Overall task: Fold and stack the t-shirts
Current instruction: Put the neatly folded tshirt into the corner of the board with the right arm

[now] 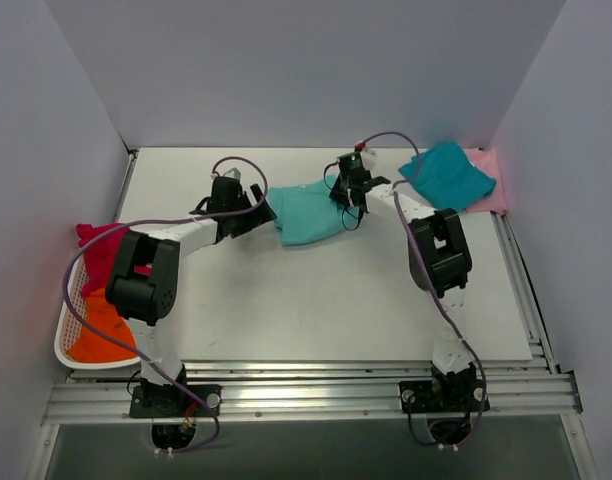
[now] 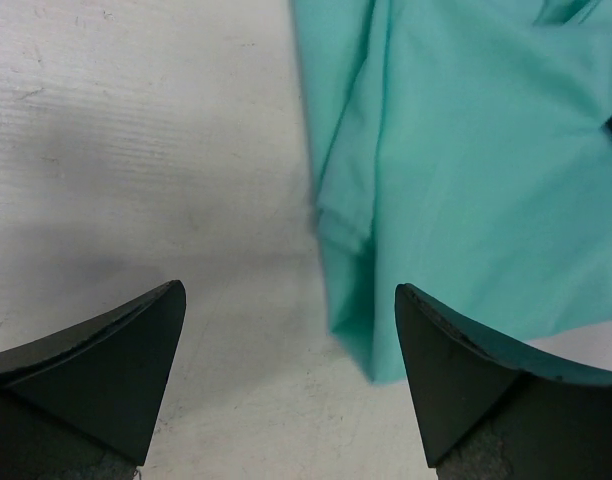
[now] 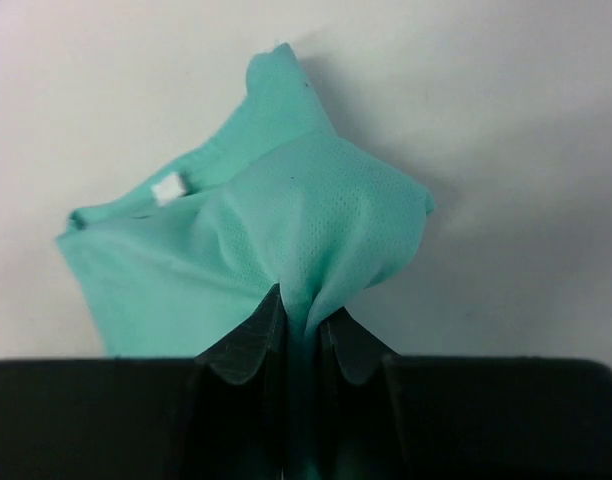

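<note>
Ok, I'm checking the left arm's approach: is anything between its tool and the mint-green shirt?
Nothing visible. The left tool is open above bare table, and the mint-green shirt has its edge right ahead, partly between the jaws. The right tool pinches the shirt's far side, out of that path.

This was a robot lab test cell rather than a home or a shop. A bare white table (image 1: pixel 336 300) stood boxed in by plain pale panels (image 1: pixel 306 70) along its far, left and right edges. Slotted aluminium rails (image 1: pixel 316 395) ran along the near edge, with the left arm base (image 1: pixel 171 400) and right arm base (image 1: pixel 444 392) bolted on. Loose purple-grey cables (image 1: pixel 390 134) looped above the arms.
</note>
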Available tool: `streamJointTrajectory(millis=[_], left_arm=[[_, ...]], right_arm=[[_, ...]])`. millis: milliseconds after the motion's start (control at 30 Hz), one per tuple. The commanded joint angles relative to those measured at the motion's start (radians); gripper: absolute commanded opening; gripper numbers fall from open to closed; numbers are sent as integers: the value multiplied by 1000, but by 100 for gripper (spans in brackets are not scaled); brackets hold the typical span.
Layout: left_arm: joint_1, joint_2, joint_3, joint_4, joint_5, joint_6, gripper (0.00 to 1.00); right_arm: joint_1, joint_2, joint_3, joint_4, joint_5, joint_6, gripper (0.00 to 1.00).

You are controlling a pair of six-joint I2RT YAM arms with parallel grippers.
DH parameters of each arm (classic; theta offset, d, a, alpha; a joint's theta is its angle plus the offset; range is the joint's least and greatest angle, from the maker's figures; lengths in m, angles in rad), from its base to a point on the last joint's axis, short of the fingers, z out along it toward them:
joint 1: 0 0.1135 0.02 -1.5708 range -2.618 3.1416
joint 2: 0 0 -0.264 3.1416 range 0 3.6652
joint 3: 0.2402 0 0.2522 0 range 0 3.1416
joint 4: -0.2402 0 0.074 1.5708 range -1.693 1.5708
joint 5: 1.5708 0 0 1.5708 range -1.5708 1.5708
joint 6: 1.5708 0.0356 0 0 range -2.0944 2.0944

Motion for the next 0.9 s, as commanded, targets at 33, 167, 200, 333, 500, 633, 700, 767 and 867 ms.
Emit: streamJointTrajectory(millis=[33, 167, 200, 333, 500, 633, 700, 767, 867], left_arm=[[10, -78, -21, 68, 20, 20, 95], [12, -81, -31, 80, 30, 20, 95], [13, -79, -31, 85, 33, 20, 95], [16, -66, -33, 95, 42, 22, 95], [28, -55, -47, 118, 59, 20, 95], [30, -52, -47, 126, 72, 15, 95], [30, -55, -50, 132, 80, 14, 95], [30, -58, -56, 135, 85, 12, 95], [28, -67, -70, 152, 89, 8, 95]], right_arm=[[-75, 19, 316, -263, 140, -105, 0], [-129, 83, 598, -375, 192, -171, 0], [-139, 91, 638, -418, 214, -180, 0], [-212, 79, 704, -437, 292, -228, 0], [-368, 28, 613, -412, 321, -247, 0], [-506, -15, 445, -368, 315, -234, 26], [-578, -40, 386, -359, 309, -199, 81], [-613, -75, 310, -348, 326, -179, 100], [-646, -118, 266, -352, 347, -158, 100]])
